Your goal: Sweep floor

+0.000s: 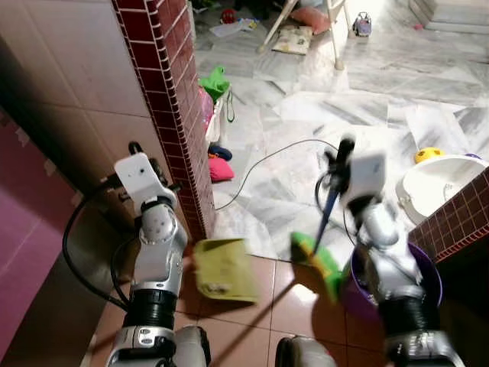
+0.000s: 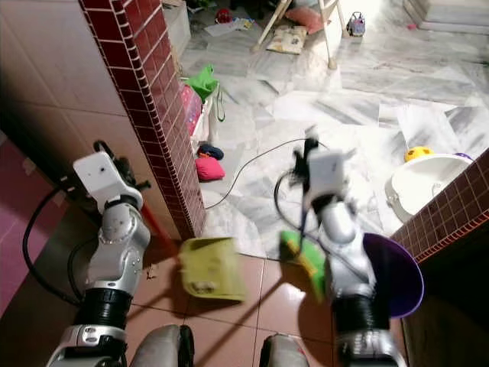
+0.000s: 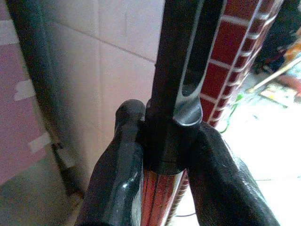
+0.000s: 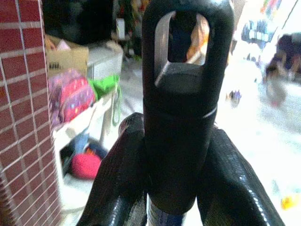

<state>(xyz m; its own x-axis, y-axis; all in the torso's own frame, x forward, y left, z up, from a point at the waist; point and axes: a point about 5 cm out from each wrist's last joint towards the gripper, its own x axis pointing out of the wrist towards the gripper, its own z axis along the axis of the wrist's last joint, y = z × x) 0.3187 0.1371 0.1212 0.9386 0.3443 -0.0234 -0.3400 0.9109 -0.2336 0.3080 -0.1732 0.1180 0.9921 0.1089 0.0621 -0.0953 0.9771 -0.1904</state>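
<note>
left eye view shows us with one broom (image 1: 321, 248) and one dustpan (image 1: 224, 269), both down low over the brown floor tiles (image 1: 252, 325) in front of our legs. our right gripper (image 4: 175, 155) is squeezed tight around the black top end of the broom's blue stick, and the green brush sits near the purple bucket (image 1: 428, 279). our left gripper (image 3: 162, 155) is squeezed tight around the black top of the dustpan's red stick, close to the red brick wall (image 1: 172, 99). we think both tools are light and stiff, with hard smooth sticks that could slip or twist, so holding them at the very top gives long reach but a wobbly low end. the brush hairs look soft and bendy. we count one white basin (image 1: 439, 183), one yellow ball (image 1: 429, 154), one black cord (image 1: 267, 160) on the marble floor, and two grippers.
</note>
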